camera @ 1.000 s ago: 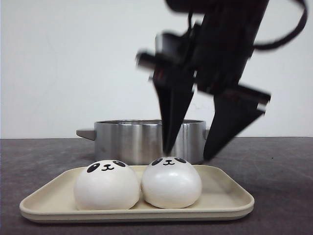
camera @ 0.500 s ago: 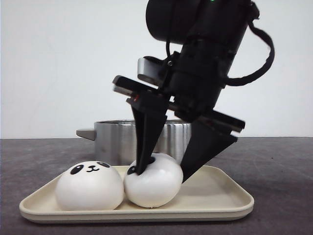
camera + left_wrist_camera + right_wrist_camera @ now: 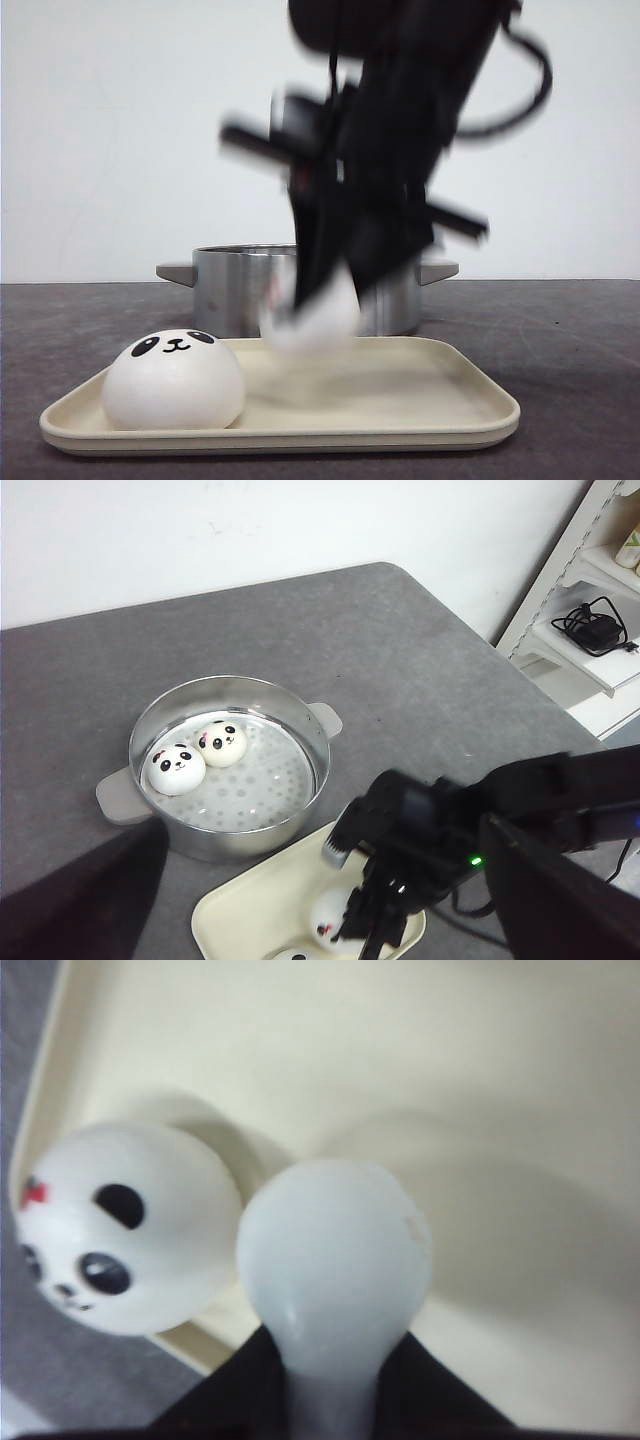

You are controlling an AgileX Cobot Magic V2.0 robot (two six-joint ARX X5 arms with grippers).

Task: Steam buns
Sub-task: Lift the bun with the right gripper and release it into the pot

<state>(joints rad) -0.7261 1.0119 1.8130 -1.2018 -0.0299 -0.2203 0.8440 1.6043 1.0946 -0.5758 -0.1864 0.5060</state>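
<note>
A cream tray [image 3: 430, 405] lies in front of a steel pot [image 3: 235, 285]. One panda-faced bun [image 3: 174, 381] rests at the tray's left end. My right gripper [image 3: 322, 300] is blurred by motion and shut on a second bun [image 3: 312, 312], which hangs just above the tray. In the right wrist view that bun [image 3: 335, 1250] is squeezed between the dark fingers [image 3: 240, 1390], beside the resting bun [image 3: 125, 1225]. Inside the pot [image 3: 318, 742] sit two more buns [image 3: 177, 768] [image 3: 222, 742]. My left gripper [image 3: 320, 830] hovers high above the table, open and holding nothing.
The pot has side handles [image 3: 175, 272] and a perforated floor [image 3: 255, 785]. The right arm [image 3: 460, 820] reaches over the tray [image 3: 250, 910]. A white shelf [image 3: 590, 630] with a black cable stands beyond the grey table's right side.
The right gripper, which stood open around the right-hand bun, has shut on it and lifted it off the tray. The other bun stays on the tray's left end.
</note>
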